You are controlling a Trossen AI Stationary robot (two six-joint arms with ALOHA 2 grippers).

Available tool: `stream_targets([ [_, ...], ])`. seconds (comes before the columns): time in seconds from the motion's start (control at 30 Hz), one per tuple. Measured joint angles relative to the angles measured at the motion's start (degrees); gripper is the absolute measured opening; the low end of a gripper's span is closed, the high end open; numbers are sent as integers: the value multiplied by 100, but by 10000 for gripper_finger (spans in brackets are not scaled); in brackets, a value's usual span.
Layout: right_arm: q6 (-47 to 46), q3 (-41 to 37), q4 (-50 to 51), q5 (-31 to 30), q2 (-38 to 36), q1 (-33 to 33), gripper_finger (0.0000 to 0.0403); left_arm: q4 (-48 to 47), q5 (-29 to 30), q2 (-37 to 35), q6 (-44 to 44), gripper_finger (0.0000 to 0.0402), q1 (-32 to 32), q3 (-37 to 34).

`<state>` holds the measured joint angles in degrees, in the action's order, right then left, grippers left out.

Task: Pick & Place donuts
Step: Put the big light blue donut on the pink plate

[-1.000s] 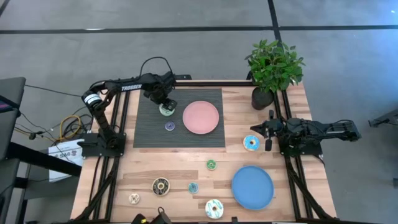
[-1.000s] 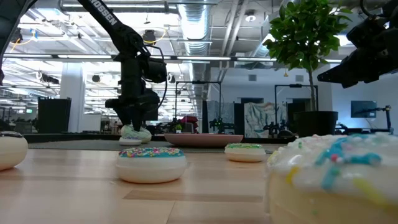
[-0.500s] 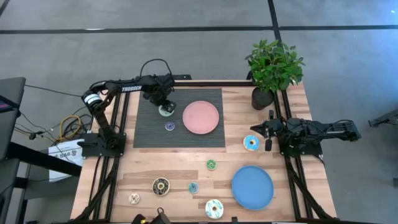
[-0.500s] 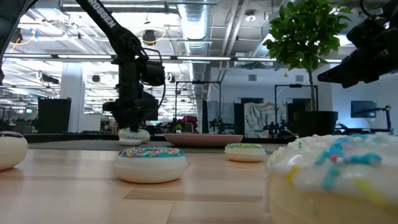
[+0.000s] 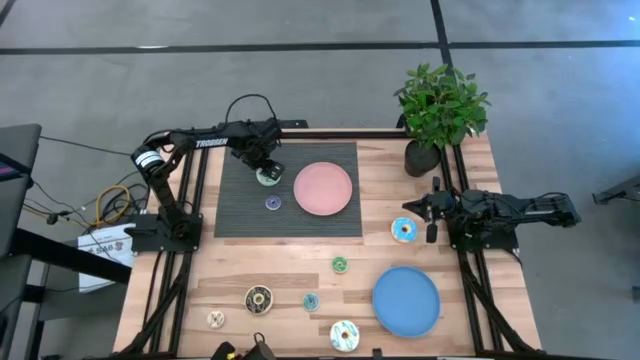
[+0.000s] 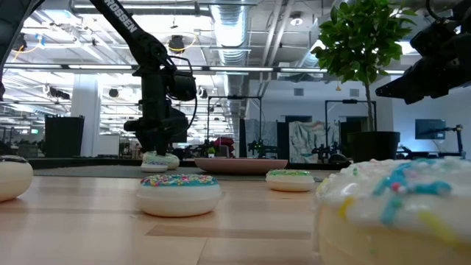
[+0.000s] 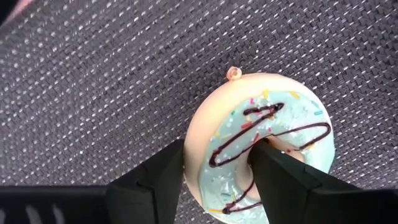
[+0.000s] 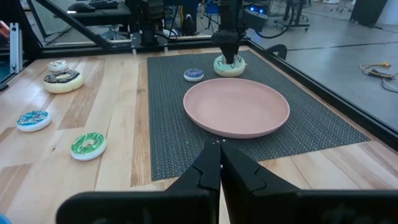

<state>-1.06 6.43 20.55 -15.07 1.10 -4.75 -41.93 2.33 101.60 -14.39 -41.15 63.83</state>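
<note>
Left gripper (image 7: 214, 171): part open around the rim of a mint-iced donut (image 7: 267, 146), one finger outside, one in the hole; donut rests on the dark mat (image 5: 240, 205) just beside the pink plate (image 5: 322, 188). Right gripper (image 8: 219, 163): fingers pressed together, empty, near the table's (image 5: 280, 265) right edge. Other donuts lie scattered on the table.

High cam straight down, low cam table-level, left wrist cam down, right wrist cam fwd, all share dark mat (image 5: 240, 200)
</note>
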Motion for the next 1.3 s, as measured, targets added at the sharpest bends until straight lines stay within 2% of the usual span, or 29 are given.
stream_targets([
  [0.23,2,-1,0,-2,2,0,1,94,-1,0,9,170,0,0],
  [0.67,1,-1,0,-1,1,0,1,92,-9,0,42,125,-2,0],
  [1.0,1,-1,0,-1,2,0,1,89,-522,-21,-132,122,-2,0],
  [1.3,0,-1,1,-2,2,0,1,354,-704,-650,-384,122,58,2],
])
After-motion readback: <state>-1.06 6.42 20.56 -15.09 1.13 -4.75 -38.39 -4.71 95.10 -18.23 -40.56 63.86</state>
